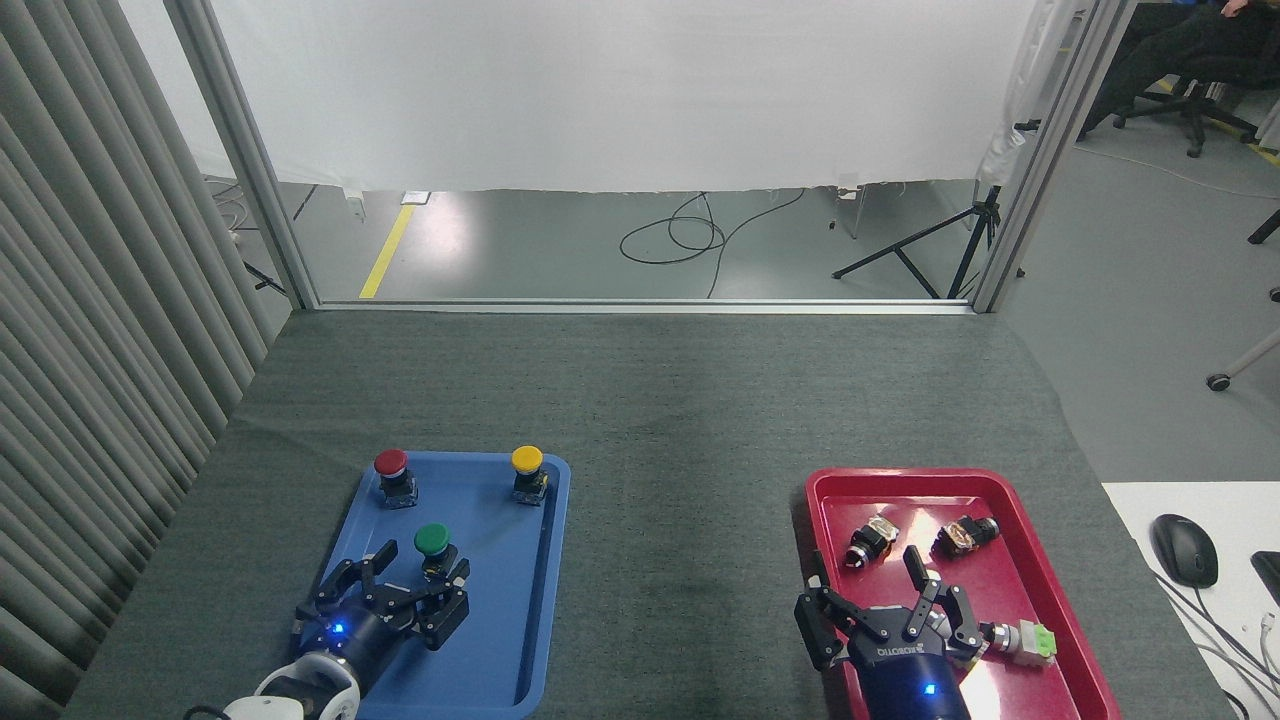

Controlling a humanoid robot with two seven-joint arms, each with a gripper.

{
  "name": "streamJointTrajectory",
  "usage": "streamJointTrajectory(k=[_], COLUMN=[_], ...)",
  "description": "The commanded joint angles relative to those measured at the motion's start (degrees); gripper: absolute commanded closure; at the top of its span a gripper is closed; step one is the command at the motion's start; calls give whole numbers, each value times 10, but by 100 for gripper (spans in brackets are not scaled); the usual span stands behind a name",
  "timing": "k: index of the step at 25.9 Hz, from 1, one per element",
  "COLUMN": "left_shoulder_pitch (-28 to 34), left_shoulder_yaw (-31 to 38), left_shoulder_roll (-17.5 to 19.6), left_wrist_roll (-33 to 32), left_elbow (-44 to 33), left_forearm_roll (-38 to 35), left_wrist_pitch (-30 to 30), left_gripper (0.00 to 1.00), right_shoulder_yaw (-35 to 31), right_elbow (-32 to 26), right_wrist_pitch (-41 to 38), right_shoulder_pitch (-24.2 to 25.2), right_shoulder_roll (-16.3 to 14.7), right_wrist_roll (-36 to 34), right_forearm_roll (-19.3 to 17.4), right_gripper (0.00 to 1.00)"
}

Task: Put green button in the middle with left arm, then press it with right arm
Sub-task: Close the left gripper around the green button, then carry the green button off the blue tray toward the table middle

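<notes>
The left arm comes up from the bottom left edge, its white wrist joint low in the frame and a blue light glowing on the dark wrist. The left gripper (405, 572) points up and slightly right, fingers (352, 578) spread wide apart.

The right arm rises from the bottom edge further right, a thick dark blue wrist with its own blue light. The right gripper (870, 585) also points away from the robot, its black fingers (917, 568) fanned out, clearly apart and holding nothing.
</notes>
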Motion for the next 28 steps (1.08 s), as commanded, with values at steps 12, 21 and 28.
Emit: streamJointTrajectory(k=[12,21,28], left_shoulder_pitch=[-22,-22,-49], left_shoulder_yaw=[-3,-6,-58], left_shoulder_roll=[2,-3,-66], left_wrist_roll=[-5,-3,-4], left_elbow=[27,-53,-68], left_forearm_roll=[0,0,-1], left_wrist_pitch=[-23,-74,-67], left_gripper=[78,100,100], right_shoulder_yaw=[14,25,35], right_elbow=[13,-5,-9], right_wrist_pitch=[27,51,51], right_shoulder_pitch=[2,6,5], right_shoulder_roll=[-5,-28,-25], right_wrist_roll=[-2,-2,0], right_forearm_roll=[4,-2,-6], right_gripper=[0,0,0])
